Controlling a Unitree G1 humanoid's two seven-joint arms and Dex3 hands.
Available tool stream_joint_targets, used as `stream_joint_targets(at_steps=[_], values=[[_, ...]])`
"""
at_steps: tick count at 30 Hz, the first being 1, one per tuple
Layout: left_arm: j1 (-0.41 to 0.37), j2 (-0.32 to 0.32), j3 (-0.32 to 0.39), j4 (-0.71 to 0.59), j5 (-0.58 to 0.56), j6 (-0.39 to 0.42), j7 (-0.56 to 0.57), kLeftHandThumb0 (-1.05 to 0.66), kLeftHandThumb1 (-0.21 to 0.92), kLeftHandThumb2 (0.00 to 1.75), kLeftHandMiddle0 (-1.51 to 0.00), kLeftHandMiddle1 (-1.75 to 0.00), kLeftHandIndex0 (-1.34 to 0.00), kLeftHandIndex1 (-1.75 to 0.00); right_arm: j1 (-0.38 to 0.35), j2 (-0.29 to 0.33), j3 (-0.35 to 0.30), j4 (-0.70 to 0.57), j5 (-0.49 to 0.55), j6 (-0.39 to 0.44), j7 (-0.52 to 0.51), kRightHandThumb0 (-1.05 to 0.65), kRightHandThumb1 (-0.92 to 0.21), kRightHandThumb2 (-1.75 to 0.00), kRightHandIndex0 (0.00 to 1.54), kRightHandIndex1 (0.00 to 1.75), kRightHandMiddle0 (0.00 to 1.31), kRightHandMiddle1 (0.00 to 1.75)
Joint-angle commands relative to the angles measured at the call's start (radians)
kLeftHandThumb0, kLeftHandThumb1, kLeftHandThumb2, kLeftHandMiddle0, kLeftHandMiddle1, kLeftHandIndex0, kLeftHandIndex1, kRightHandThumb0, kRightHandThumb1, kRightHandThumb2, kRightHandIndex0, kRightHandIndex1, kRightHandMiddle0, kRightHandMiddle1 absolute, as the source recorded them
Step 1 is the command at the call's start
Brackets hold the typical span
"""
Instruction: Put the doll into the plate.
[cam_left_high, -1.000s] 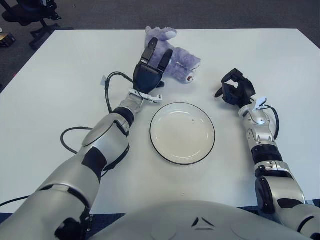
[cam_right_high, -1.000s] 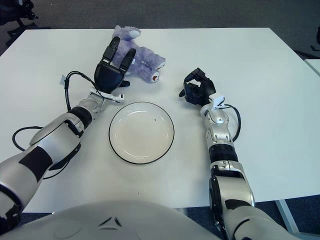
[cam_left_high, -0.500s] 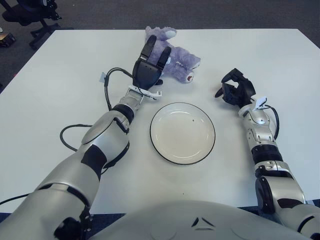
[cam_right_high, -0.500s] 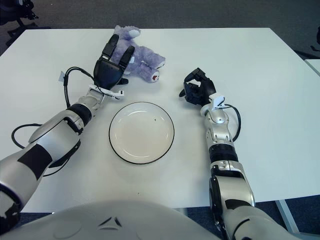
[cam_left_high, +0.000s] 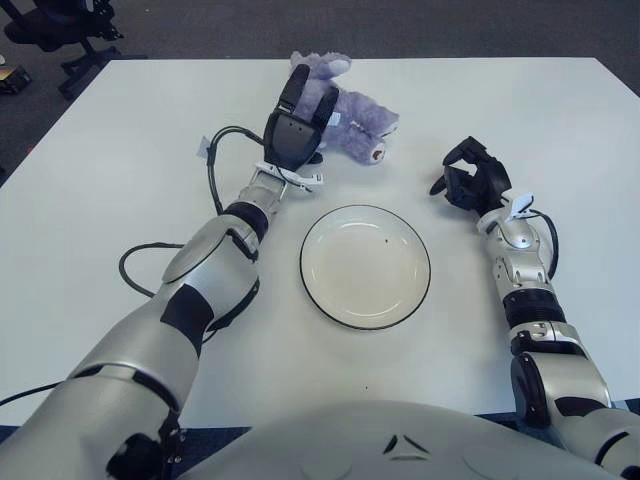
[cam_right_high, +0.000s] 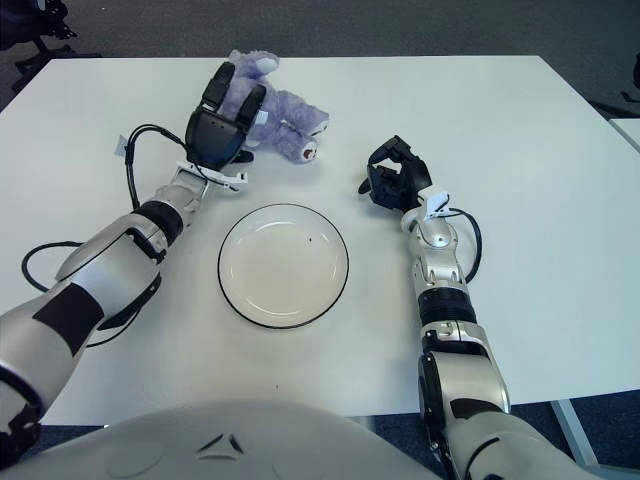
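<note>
A purple plush doll (cam_left_high: 352, 110) lies at the far middle of the white table (cam_left_high: 110, 180). My left hand (cam_left_high: 296, 118) reaches over the doll's near left side, its dark fingers (cam_left_high: 299, 84) spread and extended across the plush, not closed around it. A white plate (cam_left_high: 365, 265) with a dark rim sits empty in the table's middle, in front of the doll. My right hand (cam_left_high: 472, 180) shows to the right of the plate, fingers curled, holding nothing.
A black cable (cam_left_high: 215, 170) loops along my left forearm over the table. Dark floor and an office chair base (cam_left_high: 60, 30) show beyond the table's far left corner.
My left hand has shifted only slightly away from me and to the left, fingers still lying over the plush. The right hand has not moved.
</note>
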Motion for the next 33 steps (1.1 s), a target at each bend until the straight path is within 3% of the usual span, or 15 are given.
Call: stream_joint_targets(at_steps=[1, 33], values=[[-0.036, 0.012, 0.004, 0.009, -0.006, 0.019, -0.011, -0.21, 0.82, 0.02, -0.23, 0.00, -0.47, 0.00, 0.054, -0.001, 0.020, 0.050, -0.029, 0.052, 0.013, -0.40, -0.61, -0.93, 0.94, 1.75, 0.39, 1.75], [-0.060, 0.003, 0.025, 0.008, -0.032, 0.017, 0.060, -0.17, 0.82, 0.01, -0.23, 0.00, -0.48, 0.00, 0.067, -0.005, 0.025, 0.032, -0.026, 0.061, 0.023, -0.40, -0.60, -0.94, 0.95, 1.75, 0.40, 1.75]])
